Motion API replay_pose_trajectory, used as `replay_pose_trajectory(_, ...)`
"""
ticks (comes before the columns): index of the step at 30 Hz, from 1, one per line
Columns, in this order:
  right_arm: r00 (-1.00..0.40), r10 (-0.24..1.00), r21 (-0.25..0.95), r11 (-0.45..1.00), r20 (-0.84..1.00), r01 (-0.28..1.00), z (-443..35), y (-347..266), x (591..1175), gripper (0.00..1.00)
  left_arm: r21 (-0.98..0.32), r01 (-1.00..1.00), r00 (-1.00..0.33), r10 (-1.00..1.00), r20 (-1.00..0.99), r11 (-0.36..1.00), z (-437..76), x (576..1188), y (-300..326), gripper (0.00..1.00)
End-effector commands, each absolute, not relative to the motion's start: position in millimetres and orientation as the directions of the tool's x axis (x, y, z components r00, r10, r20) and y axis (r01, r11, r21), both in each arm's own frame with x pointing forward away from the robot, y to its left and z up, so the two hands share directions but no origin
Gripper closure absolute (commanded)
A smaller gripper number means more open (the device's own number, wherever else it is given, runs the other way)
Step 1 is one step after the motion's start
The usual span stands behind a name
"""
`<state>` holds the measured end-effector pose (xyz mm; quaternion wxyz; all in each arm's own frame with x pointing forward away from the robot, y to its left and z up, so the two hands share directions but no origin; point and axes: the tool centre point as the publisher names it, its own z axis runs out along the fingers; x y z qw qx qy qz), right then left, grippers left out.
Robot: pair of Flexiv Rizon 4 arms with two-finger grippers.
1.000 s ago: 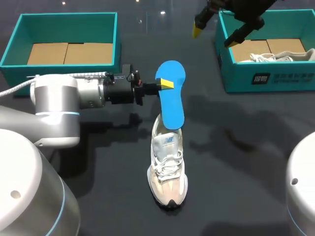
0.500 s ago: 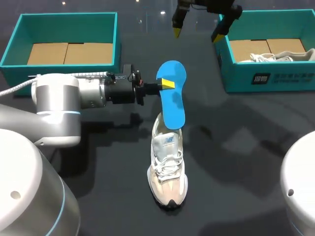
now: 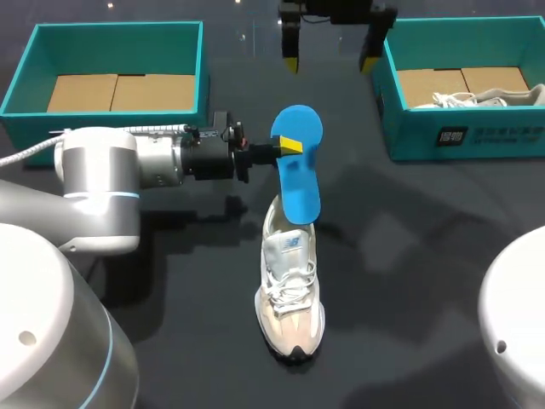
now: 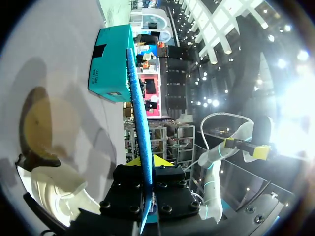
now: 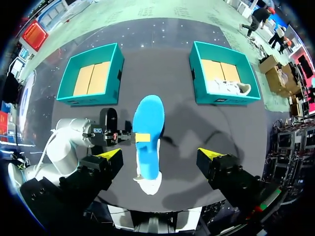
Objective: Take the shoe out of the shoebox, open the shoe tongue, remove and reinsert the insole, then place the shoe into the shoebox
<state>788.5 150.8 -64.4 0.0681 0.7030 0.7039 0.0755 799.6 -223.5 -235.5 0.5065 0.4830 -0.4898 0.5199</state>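
Nothing legible here: white print on the near wall of the teal cardboard shoebox (image 3: 477,134), far right, too small to read; the white sneaker (image 3: 289,294) has a tiny blurred tongue mark.

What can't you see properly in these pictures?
- Head view: the blue insole covers the opening of the shoe, so whether its lower end sits inside cannot be told.
- Head view: the second shoe in the right shoebox is cut off by the picture's edge; the right wrist view shows it too small for detail.
- Left wrist view: the left gripper hides most of the shoe on the table.
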Motion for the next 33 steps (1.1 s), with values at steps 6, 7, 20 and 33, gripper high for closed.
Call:
replay_pose_trajectory(6,-0.010,1.000,0.192,0.010,0.000,0.981,-68,160,792,0.00,-0.020,-1.000,-0.021,0.054,0.998,-0.009,-236,799,-224,1.00)
replay_pose_trajectory(7,-0.017,0.999,0.197,0.011,0.027,0.980,-67,159,792,0.00,-0.020,-1.000,-0.021,0.054,0.998,-0.009,-236,799,-224,1.00)
replay_pose_trajectory(20,-0.003,0.992,0.193,-0.021,0.126,0.981,-72,158,789,0.00,-0.020,-1.000,-0.021,0.054,0.998,-0.009,-236,799,-224,1.00)
replay_pose_trajectory(33,0.048,0.903,0.157,-0.126,0.428,0.980,-77,108,784,0.00,-0.020,-1.000,-0.021,0.054,0.998,-0.009,-236,799,-224,1.00)
